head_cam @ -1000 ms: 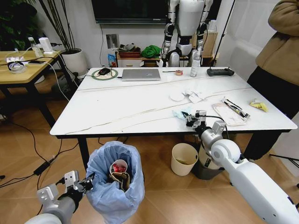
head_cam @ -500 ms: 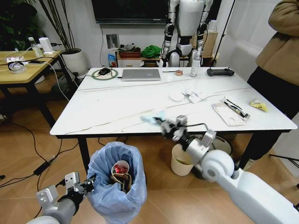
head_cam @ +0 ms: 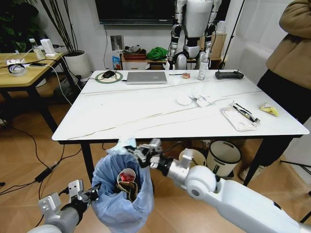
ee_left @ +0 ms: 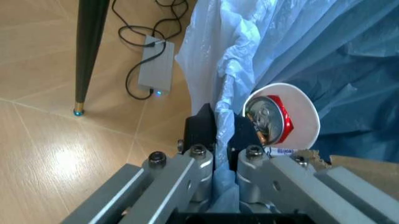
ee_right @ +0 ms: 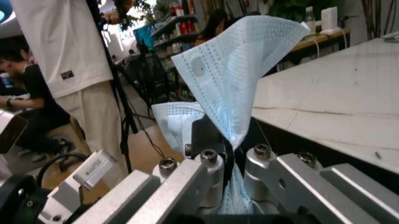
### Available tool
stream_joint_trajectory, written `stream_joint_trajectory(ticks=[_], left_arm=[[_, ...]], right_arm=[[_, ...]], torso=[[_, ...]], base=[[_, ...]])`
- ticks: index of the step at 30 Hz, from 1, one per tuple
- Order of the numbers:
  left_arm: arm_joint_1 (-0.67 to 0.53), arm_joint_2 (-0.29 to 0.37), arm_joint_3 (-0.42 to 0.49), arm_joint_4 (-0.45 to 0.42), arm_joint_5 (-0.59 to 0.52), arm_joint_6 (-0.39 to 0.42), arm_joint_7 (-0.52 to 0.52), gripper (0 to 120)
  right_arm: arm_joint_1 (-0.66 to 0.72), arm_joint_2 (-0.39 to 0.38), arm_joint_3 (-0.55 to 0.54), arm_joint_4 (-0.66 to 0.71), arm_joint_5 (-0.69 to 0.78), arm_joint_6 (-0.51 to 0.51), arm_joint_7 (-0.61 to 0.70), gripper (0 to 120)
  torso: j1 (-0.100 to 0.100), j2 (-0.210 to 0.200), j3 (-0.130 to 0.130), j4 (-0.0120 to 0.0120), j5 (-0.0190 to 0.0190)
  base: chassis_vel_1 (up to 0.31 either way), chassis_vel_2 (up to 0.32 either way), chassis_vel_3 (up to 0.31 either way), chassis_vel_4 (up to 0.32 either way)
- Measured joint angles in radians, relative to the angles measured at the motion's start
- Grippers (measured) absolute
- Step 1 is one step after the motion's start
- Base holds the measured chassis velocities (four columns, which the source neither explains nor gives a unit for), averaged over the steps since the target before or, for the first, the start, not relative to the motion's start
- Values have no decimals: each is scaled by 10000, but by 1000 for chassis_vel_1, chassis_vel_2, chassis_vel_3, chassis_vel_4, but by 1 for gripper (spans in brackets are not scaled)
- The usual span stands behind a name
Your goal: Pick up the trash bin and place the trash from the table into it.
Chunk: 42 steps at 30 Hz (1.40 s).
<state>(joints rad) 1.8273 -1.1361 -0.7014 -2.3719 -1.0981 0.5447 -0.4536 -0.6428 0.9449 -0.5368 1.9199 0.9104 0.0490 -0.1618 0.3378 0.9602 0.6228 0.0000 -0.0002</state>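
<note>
The trash bin (head_cam: 121,194), lined with a crinkled light-blue bag, stands in front of the table (head_cam: 126,114). My left gripper (head_cam: 91,191) is shut on the bag's rim (ee_left: 215,100). Inside lie a white paper cup (ee_left: 299,109) holding a red crumpled can (head_cam: 124,176), and brown cardboard (head_cam: 129,188). My right gripper (head_cam: 141,154) hangs just over the bin's mouth, shut on the pale blue face mask (ee_right: 234,70). On the table's right half lie white tissues (head_cam: 195,100), a clear plastic package (head_cam: 237,118) and a yellow wrapper (head_cam: 268,110).
A cream bucket (head_cam: 194,156) and a grey-and-white bin (head_cam: 223,156) stand under the table. A laptop (head_cam: 146,77) lies at the far edge. A person (head_cam: 289,68) stands at the right end. A wooden table (head_cam: 24,68) is at left. A power adapter (ee_left: 154,70) lies by a table leg (ee_left: 90,46).
My right gripper has carried the face mask from the table's front edge left to just above the bin's mouth. The left gripper and bin have stayed put.
</note>
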Motion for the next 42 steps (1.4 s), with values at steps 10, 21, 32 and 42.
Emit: stream_joint_trajectory(ticks=[10,21,32,42], left_arm=[[-232,42,54,31,-157,105,-136,0],[-317,67,72,114,-169,134,-155,0],[-428,78,29,151,-181,135,-166,0],[-250,62,-12,67,-156,128,-168,0]], right_arm=[[97,89,-729,-296,-545,-57,183,4],[32,-185,-424,-93,-594,-334,177,41],[-83,-419,-412,243,-609,-443,196,84],[-310,-482,353,428,-642,-535,356,100]], torso=[[1,0,0,-1,-1],[1,0,0,-1,2],[1,0,0,-1,2],[1,0,0,-1,3]], base=[[0,0,0,0],[0,0,0,0],[0,0,0,0],[0,0,0,0]])
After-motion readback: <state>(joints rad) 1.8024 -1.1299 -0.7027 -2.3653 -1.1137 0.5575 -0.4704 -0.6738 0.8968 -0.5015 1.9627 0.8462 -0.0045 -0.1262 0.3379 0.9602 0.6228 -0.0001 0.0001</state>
